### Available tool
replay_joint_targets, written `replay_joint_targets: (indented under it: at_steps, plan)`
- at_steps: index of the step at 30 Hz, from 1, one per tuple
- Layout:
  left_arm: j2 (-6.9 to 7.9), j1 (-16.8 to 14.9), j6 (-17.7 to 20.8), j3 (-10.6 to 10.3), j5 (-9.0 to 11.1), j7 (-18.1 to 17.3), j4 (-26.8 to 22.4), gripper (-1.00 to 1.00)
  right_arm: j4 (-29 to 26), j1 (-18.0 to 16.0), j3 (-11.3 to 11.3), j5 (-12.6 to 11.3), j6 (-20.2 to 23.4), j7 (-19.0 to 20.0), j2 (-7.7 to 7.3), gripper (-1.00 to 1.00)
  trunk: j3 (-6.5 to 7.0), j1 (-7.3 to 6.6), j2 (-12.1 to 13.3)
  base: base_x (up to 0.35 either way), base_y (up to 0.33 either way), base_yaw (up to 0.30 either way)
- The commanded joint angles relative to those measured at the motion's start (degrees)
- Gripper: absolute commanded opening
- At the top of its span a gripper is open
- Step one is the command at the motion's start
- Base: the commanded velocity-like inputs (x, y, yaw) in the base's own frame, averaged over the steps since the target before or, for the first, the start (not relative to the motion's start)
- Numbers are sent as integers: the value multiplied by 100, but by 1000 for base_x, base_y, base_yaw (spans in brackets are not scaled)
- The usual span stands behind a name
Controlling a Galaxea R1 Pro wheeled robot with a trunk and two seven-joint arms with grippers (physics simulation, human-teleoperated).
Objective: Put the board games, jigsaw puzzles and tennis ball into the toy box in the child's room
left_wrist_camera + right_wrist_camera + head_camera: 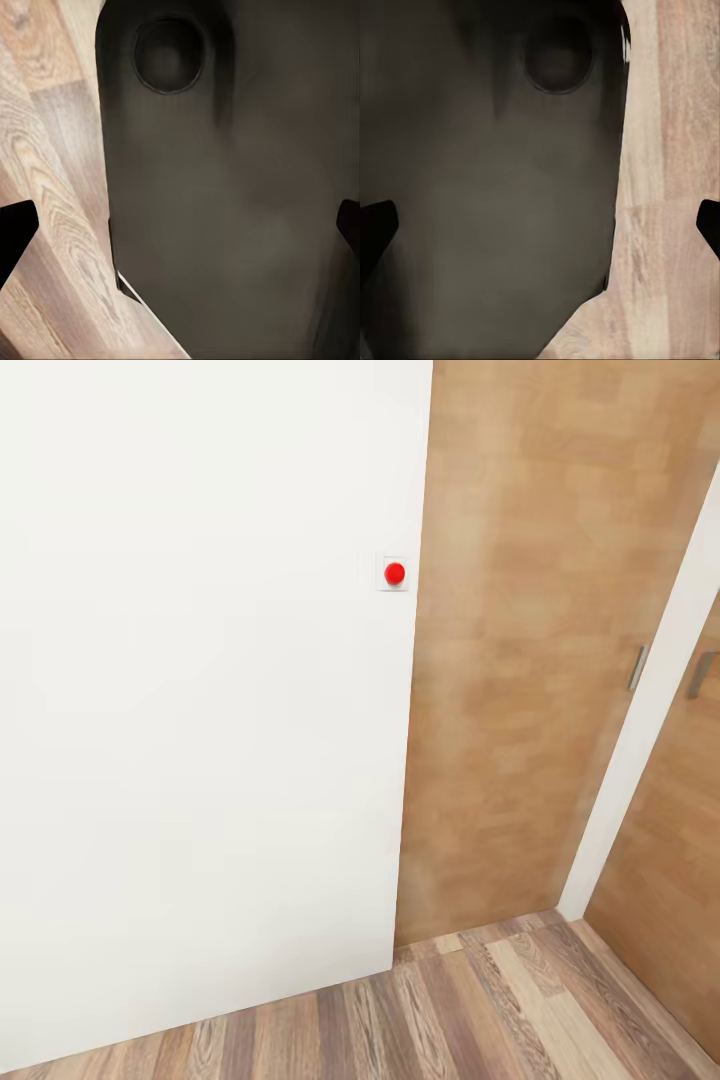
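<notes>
A white wall (200,710) with a red button (395,573) stands left of a wooden door (520,640), above plank floor (480,1010). Both the left pincer (180,229) and right pincer (540,225) gape wide, empty, over a dark robot body (225,210). No toys here.

Wall panel (200,710): smooth matt white, no texture. Button (395,573) on it: glossy red, looks plastic, on a pale square plate. Doors (520,660): light wood veneer, satin, blotchy grain. Door handles (637,668): brushed grey metal. Floor (480,1010): mixed-tone wood planks, visible grain. Robot body (225,210) in the wrist views: dark matt casing.
</notes>
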Motion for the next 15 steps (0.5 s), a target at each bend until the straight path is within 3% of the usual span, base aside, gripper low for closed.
replay_joint_targets:
  at_steps: [1,4,15]
  plan:
    - [0,-1,0,0,0,0,0,100,0,-1,0,0,0,0,0,100,-3,0,-1,0,0,0]
    - [-74,-10,-16,2,0,-9,-41,100,0,-10,8,0,2,-18,71,100,-3,0,-1,0,0,0]
    - [-49,-10,-165,-2,-3,-8,-84,100,0,-10,5,6,-8,-17,159,100,-3,0,-1,0,0,0]
